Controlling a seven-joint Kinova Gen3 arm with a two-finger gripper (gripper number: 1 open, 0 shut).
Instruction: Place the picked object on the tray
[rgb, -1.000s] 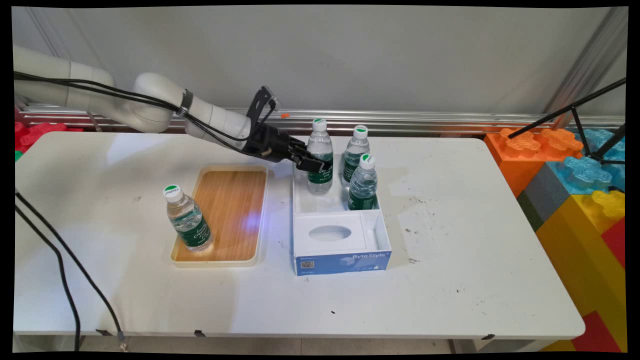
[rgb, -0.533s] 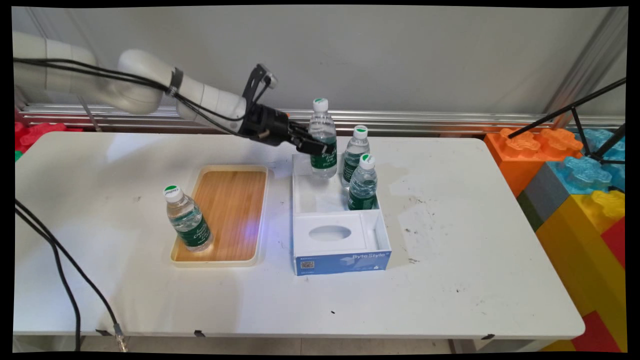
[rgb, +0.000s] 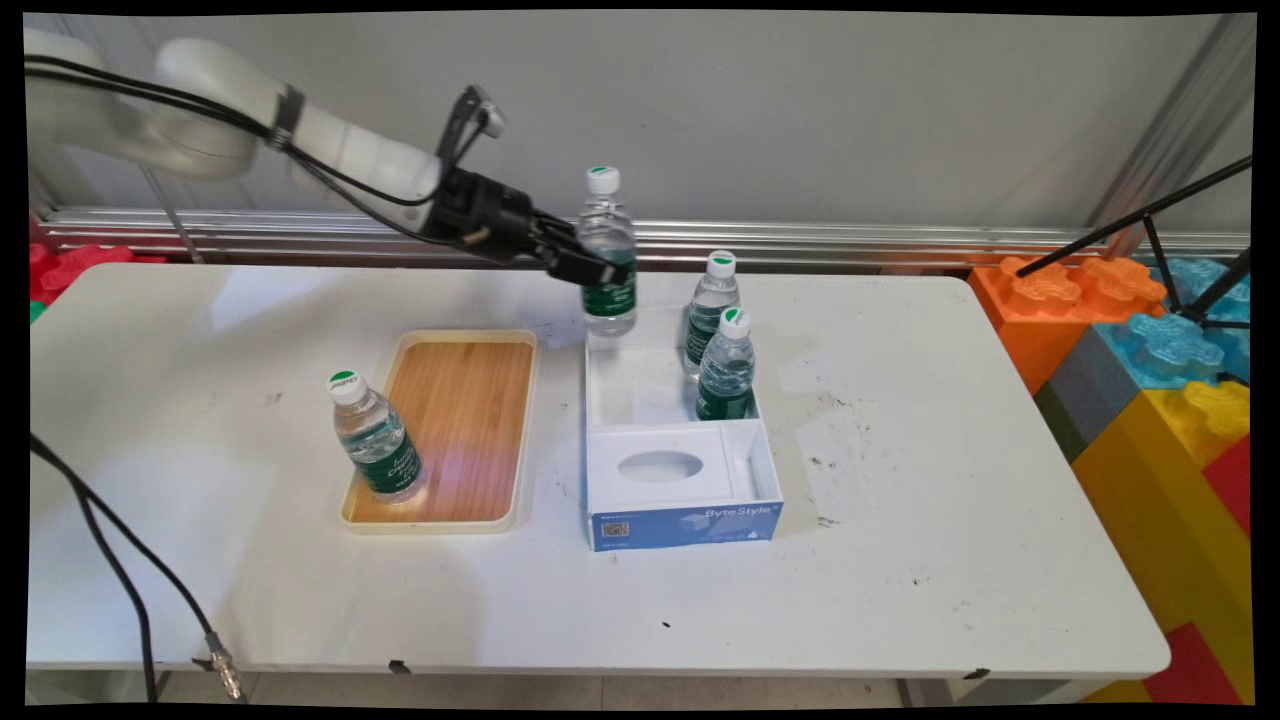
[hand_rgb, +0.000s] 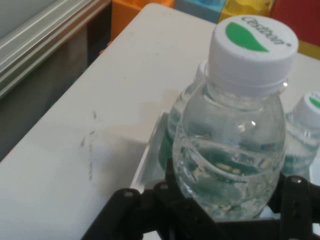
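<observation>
My gripper (rgb: 600, 272) is shut on a small clear water bottle (rgb: 608, 255) with a green label and white cap, holding it upright in the air above the far left corner of the open white and blue box (rgb: 735, 490). The hand view shows the held bottle (hand_rgb: 232, 150) filling the picture, clamped at its middle by the black fingers (hand_rgb: 295, 200). Two like bottles (rgb: 712, 310) (rgb: 727, 365) stand in the box's far right part. A fourth bottle (rgb: 375, 437) stands at the near left corner of the wooden tray (rgb: 470, 400), left of the box.
Large coloured toy blocks (rgb: 1150, 340) are stacked off the table's right edge, with a black tripod leg (rgb: 1140, 220) over them. Black cables (rgb: 110, 540) hang at the near left. A metal rail (rgb: 850, 240) runs along the wall behind the table.
The gripper has lifted the bottle up out of the box's far left part and carried it up and slightly left. The other bottles have not moved.
</observation>
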